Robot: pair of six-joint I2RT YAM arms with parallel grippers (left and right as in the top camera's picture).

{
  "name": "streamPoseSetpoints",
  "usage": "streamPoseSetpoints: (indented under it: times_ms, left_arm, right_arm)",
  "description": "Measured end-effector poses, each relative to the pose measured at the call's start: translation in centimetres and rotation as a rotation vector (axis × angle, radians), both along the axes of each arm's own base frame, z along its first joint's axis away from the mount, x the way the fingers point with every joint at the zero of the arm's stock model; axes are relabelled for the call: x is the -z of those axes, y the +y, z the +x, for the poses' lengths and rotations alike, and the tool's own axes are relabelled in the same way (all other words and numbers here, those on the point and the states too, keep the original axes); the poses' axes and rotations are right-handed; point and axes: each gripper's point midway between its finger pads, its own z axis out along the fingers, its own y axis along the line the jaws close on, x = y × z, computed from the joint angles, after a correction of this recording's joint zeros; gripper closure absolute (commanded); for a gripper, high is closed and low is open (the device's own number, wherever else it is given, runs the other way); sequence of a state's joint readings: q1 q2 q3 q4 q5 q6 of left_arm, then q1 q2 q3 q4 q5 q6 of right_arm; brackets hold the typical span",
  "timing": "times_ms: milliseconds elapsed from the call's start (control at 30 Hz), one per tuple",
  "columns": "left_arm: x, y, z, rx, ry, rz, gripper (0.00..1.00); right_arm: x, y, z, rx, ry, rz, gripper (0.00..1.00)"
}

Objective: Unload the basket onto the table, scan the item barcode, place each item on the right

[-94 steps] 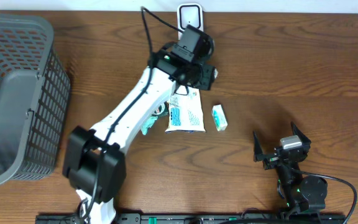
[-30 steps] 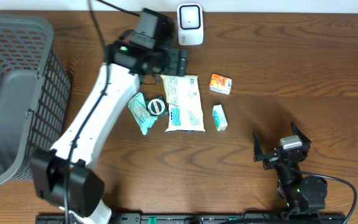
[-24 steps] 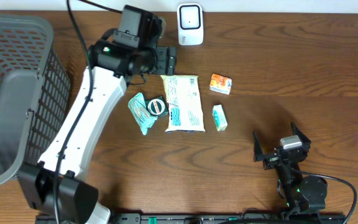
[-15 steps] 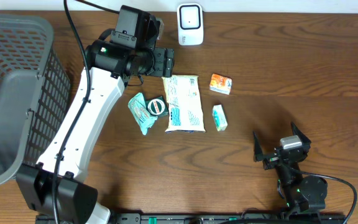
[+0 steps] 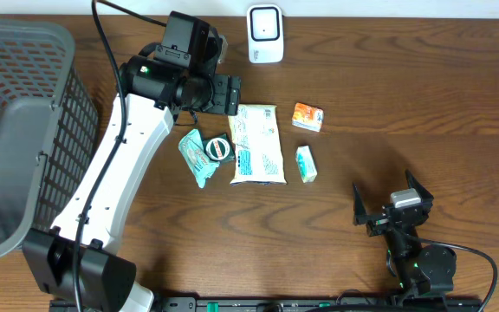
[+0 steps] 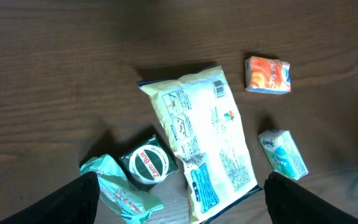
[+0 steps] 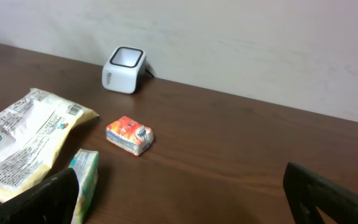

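The white barcode scanner (image 5: 265,33) stands at the table's back edge and also shows in the right wrist view (image 7: 124,70). In front of it lie a cream snack packet (image 5: 256,143) (image 6: 204,146), a small orange packet (image 5: 307,116) (image 6: 267,74) (image 7: 129,135), a small teal-and-white packet (image 5: 306,163) (image 6: 283,153), a green pouch (image 5: 196,156) and a square dark-green packet (image 5: 218,147) (image 6: 145,165). My left gripper (image 5: 230,94) (image 6: 185,208) hangs open above the cream packet's back-left corner, holding nothing. My right gripper (image 5: 390,201) (image 7: 185,199) rests open at the front right, well apart from the items.
A large grey mesh basket (image 5: 24,130) fills the table's left side. The left arm's white links stretch from the front left up toward the scanner. A black rail runs along the front edge.
The left arm has swung left, away from the spot beside the scanner, and the orange packet now lies uncovered. Over the last second its gripper drifted slightly left and forward. The right arm is still.
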State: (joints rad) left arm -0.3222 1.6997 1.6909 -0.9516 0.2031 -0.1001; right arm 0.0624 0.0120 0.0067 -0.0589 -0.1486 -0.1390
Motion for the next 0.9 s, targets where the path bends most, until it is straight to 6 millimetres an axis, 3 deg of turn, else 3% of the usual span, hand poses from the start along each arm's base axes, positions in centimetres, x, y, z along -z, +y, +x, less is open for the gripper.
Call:
streamPoseSetpoints:
  times_ms: [900]
  left_arm:
    - [0.20,0.09,-0.35,0.001,0.016,0.005,0.16]
  right_arm:
    - [0.00,0.00,0.00,0.000,0.000,0.000,0.01]
